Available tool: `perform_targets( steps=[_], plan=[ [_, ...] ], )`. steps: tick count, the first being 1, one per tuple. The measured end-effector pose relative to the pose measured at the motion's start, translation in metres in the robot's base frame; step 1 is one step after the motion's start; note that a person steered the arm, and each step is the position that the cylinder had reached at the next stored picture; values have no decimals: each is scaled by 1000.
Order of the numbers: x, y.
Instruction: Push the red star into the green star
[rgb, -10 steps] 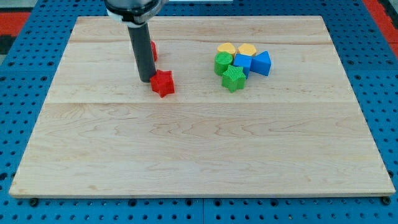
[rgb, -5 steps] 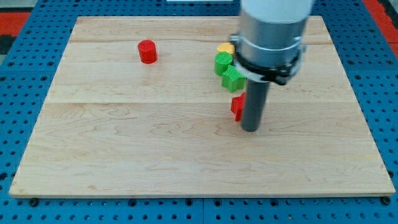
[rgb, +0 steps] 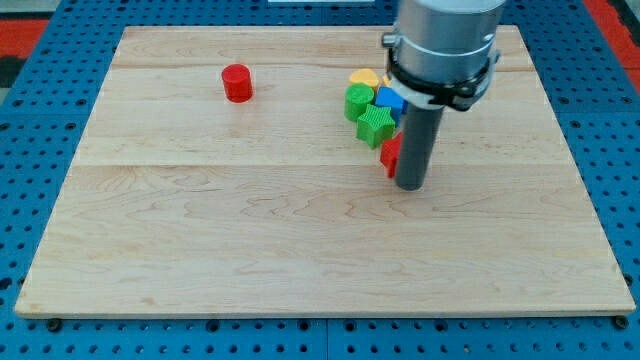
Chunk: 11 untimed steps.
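Now my tip (rgb: 411, 186) rests on the wooden tabletop (rgb: 300, 240), right of the middle and a little above the halfway line of the view. I carry no claw at all, only a straight dark rod, so there is nothing to stand wide or narrow and nothing is held.

The red star (rgb: 390, 153) sits pressed against the view's left side of the rod, just above the tip. The rod covers its right part, so only a red sliver shows and its star outline cannot be made out fully. Up and to the view's left of it lies the green star (rgb: 375, 124); the two look to be touching or very nearly so, corner to corner, though I cannot tell which for sure.

The green star belongs to a tight cluster. A rounded green block (rgb: 358, 100) sits against it on the upper left, a blue block (rgb: 389, 99) against it on the upper right, and a yellow block (rgb: 364, 77) at the cluster's top. The arm's grey body hides whatever lies further to the view's right of these.

Well apart, toward the view's upper left, a red cylinder (rgb: 237, 83) stands alone on the tabletop.
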<state>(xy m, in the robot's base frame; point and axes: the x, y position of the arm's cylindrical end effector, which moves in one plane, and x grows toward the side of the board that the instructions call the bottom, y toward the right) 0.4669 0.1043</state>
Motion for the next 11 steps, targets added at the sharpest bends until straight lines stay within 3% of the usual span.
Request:
perform_targets(
  steps=[1,3,4,6,7,8,10,11],
  plan=[
    [-1,35],
    [5,-19],
    [-21,-18],
    [-29,57],
    [-52,62],
    [-34,73],
    [-43,-41],
    [-44,-32]
  ],
)
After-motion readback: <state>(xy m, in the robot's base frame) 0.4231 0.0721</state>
